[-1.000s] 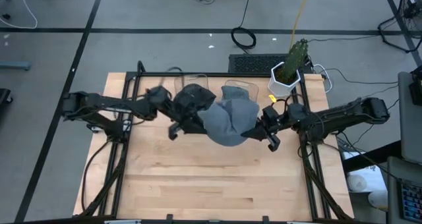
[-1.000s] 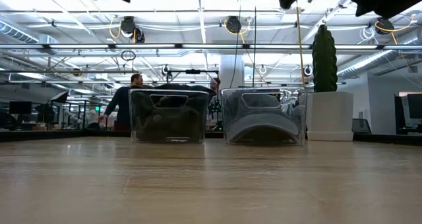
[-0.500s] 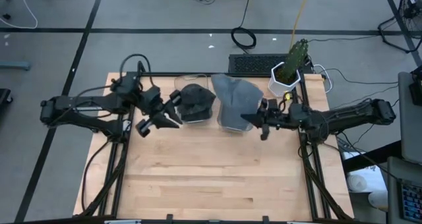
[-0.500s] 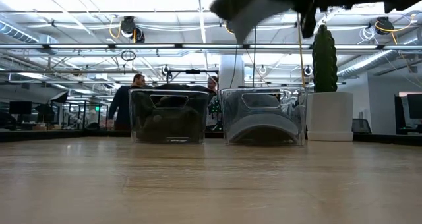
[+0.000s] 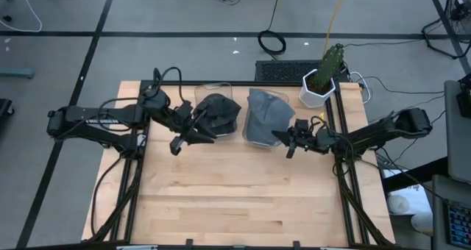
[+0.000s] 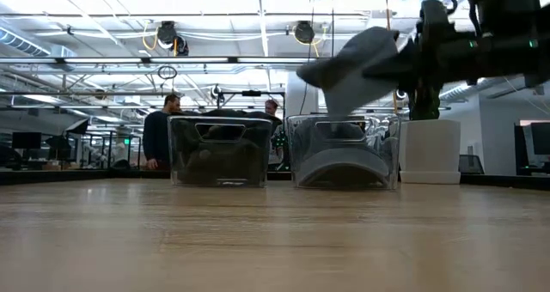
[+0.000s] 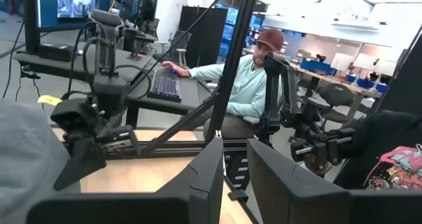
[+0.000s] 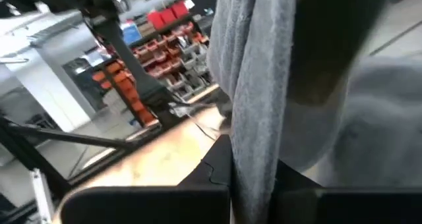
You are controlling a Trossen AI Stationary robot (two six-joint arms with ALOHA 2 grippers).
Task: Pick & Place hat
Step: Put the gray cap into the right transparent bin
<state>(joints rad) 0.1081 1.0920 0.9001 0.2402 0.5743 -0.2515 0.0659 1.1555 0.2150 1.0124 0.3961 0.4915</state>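
A grey hat (image 5: 265, 116) hangs in my right gripper (image 5: 288, 141) above the right clear bin (image 6: 344, 150); in the low view the grey hat (image 6: 352, 64) sticks out toward the left from the fingers. A dark hat (image 5: 218, 110) lies in the left clear bin (image 6: 219, 150). Another grey shape rests on the right bin's floor. My left gripper (image 5: 188, 136) is open and holds nothing, at the near left side of the left bin; its wrist view shows both fingers apart (image 7: 231, 178). My right gripper pinches a fold of the grey hat's cloth (image 8: 254, 151) between its two fingers, at the hat's side nearest the right arm. The fingers come about level from the table's right. The hat is lifted clear, and its lower part (image 6: 331, 103) droops just above the bin's rim.
A cactus in a white pot (image 5: 324, 77) stands at the far right corner, beside the right bin. The near half of the wooden table (image 5: 235, 198) is bare. People show in the room beyond the table's far edge (image 6: 163, 129).
My right gripper has carried the grey hat from above the table's middle toward the far edge, over the right bin, and has come down into the low view. My left gripper drew back toward the table's left, away from the hats, then returned slightly toward the left bin.
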